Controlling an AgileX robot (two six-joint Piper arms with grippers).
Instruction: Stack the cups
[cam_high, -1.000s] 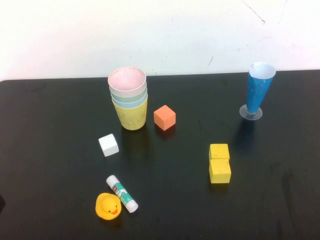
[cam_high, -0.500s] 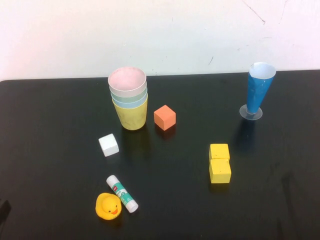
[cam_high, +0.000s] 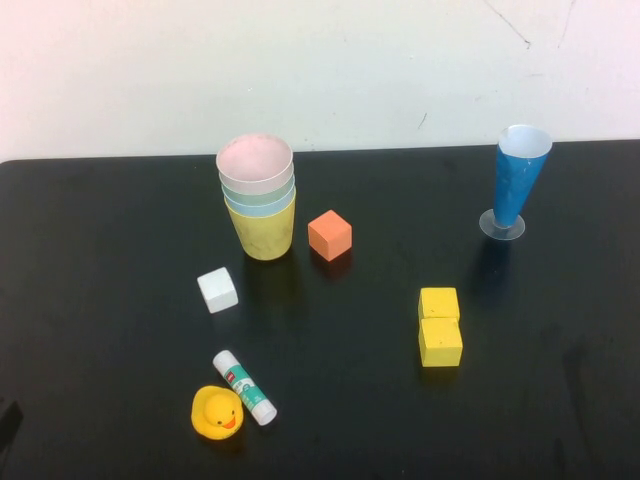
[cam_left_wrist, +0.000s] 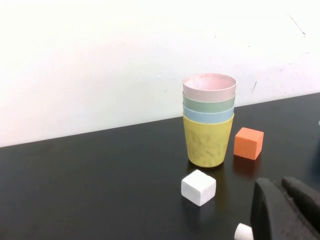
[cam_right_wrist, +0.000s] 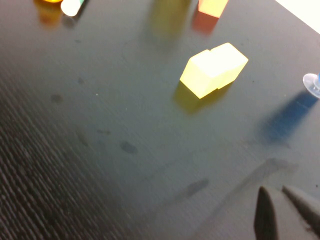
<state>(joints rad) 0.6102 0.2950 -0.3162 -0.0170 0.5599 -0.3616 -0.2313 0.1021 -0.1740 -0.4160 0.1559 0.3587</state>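
Observation:
The four cups stand nested in one upright stack at the table's back left: yellow at the bottom, then light blue, pale green and pink on top. The stack also shows in the left wrist view, yellow cup lowest and pink cup highest. My left gripper is shut and empty, high up near the table's front left, well short of the stack. My right gripper is shut and empty over bare table at the front right, far from the cups.
An orange block sits right of the stack and a white block in front of it. A glue stick and a rubber duck lie front left. Two yellow blocks touch mid-right. A tall blue cone stands back right.
A dark sliver of my left arm at the bottom left edge of the high view has edged slightly further in. The cups and other objects have not moved.

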